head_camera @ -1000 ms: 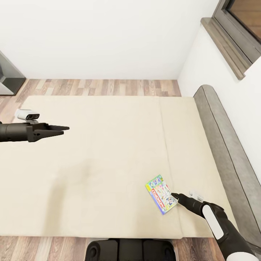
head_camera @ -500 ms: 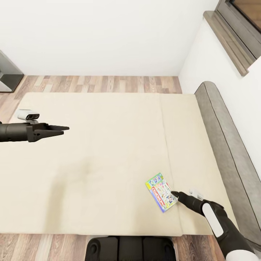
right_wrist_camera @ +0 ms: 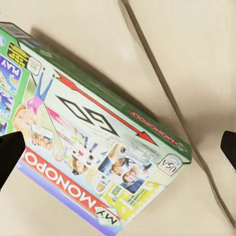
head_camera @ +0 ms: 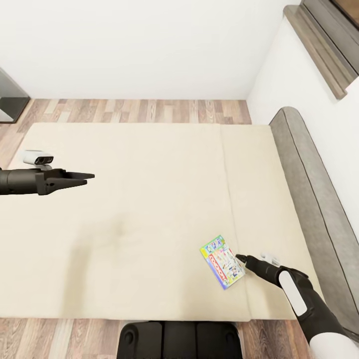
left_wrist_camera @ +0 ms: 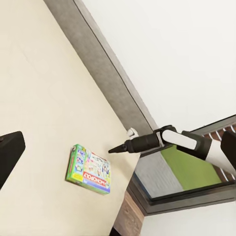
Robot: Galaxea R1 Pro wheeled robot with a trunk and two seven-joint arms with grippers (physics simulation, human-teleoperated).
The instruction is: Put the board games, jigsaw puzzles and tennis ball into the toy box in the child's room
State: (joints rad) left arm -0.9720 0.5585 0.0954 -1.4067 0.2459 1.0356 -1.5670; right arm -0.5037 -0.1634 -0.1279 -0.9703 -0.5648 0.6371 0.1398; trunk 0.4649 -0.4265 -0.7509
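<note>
The black left gripper point(head_camera: 89, 176) reaches in level from the robot's left, well apart from the beige bed mattress's point(head_camera: 149, 209) seam, its fingers spread open. The black right gripper point(head_camera: 241, 259), on a white-and-black forearm, angles down toward the mattress near its front edge; in the right wrist view its fingertips stand spread wide.

Monopoly box point(head_camera: 222, 262) lies flat on the bed point(head_camera: 149, 199), toward its near right corner, just left of the mattress seam. Right gripper point(head_camera: 240, 259) sits just beside the box's right edge. Headboard point(head_camera: 309, 199) runs along the right side. Left gripper point(head_camera: 85, 176) hangs over the bed's left part, well apart from the box.
</note>
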